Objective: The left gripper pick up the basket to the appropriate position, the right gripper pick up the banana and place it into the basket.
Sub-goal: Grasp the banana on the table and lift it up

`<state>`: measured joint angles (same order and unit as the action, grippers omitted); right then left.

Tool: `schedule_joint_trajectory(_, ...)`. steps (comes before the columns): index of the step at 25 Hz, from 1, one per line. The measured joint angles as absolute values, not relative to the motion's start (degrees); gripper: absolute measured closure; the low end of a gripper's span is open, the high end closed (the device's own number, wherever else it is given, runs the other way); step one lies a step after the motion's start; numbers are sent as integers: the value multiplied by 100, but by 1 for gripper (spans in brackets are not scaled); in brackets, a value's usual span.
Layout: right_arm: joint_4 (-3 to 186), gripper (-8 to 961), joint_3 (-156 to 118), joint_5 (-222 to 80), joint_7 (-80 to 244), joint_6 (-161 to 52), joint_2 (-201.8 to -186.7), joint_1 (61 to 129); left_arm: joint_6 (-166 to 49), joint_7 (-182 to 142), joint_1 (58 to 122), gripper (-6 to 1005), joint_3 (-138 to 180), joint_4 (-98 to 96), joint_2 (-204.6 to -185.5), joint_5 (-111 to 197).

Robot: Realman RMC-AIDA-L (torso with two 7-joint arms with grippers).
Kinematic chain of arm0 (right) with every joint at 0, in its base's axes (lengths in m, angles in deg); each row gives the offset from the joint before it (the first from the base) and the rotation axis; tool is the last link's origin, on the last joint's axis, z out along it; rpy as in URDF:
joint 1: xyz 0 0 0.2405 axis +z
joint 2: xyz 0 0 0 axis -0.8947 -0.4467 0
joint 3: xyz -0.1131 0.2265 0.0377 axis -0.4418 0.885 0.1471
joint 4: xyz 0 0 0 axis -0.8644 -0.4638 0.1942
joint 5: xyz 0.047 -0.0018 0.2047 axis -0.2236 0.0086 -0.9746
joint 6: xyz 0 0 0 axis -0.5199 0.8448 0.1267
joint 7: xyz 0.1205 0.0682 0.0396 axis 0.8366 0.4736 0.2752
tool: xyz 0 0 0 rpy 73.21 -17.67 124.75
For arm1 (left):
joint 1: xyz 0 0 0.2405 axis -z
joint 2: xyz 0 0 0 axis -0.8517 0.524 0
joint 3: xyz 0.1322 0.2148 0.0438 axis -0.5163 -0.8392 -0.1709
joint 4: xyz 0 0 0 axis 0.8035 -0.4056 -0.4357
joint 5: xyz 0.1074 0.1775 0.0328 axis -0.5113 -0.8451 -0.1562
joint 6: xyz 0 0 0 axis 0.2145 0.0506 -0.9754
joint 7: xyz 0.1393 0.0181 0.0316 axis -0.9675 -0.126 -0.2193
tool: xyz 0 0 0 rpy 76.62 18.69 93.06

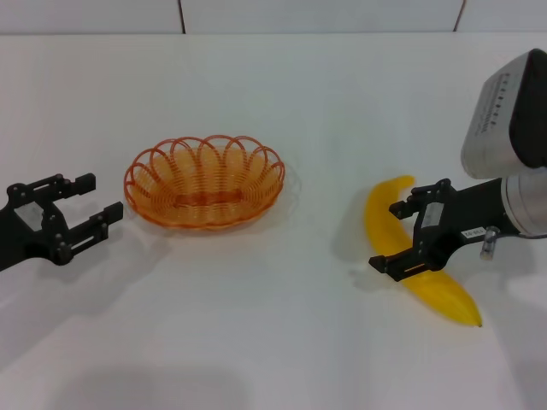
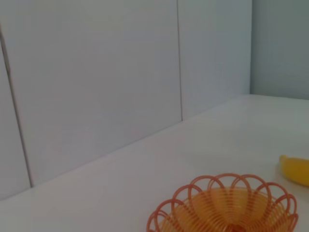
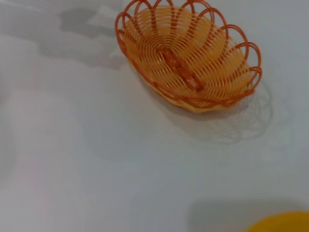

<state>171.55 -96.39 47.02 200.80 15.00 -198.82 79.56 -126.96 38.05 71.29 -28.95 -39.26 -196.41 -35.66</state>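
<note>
The orange wire basket (image 1: pixel 205 181) stands empty on the white table, left of centre. It also shows in the left wrist view (image 2: pixel 224 207) and in the right wrist view (image 3: pixel 189 54). My left gripper (image 1: pixel 92 211) is open, just left of the basket and apart from it. The yellow banana (image 1: pixel 402 248) lies on the table at the right. My right gripper (image 1: pixel 395 236) is open and straddles the banana's middle, one finger on each side. An end of the banana shows in the left wrist view (image 2: pixel 295 169) and a part of it in the right wrist view (image 3: pixel 285 222).
A white tiled wall (image 1: pixel 256 15) runs along the table's far edge. The white table (image 1: pixel 256 325) is bare between the basket and the banana and in front of them.
</note>
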Motion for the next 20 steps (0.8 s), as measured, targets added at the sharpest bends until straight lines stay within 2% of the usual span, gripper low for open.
schedule_joint_trajectory(20,16811,73,-9671,5063,20265,1488,-19867,8244,-12720,3736,7195,430,-2907,-3909,-19643,-3558)
